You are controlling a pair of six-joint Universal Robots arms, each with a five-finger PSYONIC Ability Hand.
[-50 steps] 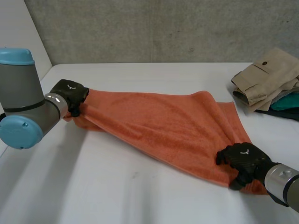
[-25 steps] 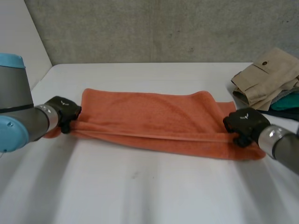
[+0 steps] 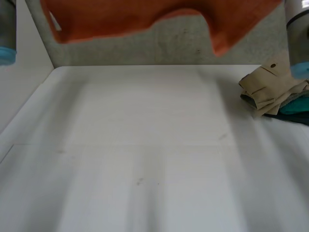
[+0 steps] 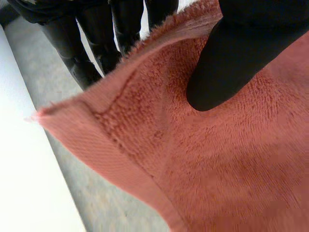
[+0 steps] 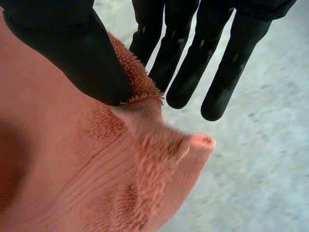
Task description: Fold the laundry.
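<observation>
One towel (image 3: 145, 17) corner in left hand (image 4: 231, 63), one in right hand (image 5: 82, 53)

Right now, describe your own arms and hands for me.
Each arm is a grey cylinder with a light-blue cap: left arm, right arm. The left hand and right hand are smooth matte black with rounded tips, stark against the fuzzy orange terry towel; the right fingers carry small pale marks.

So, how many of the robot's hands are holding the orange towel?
2. The left hand pinches the orange towel near one corner, thumb against fingers. The right hand pinches it near another corner. The towel hangs above the table.
</observation>
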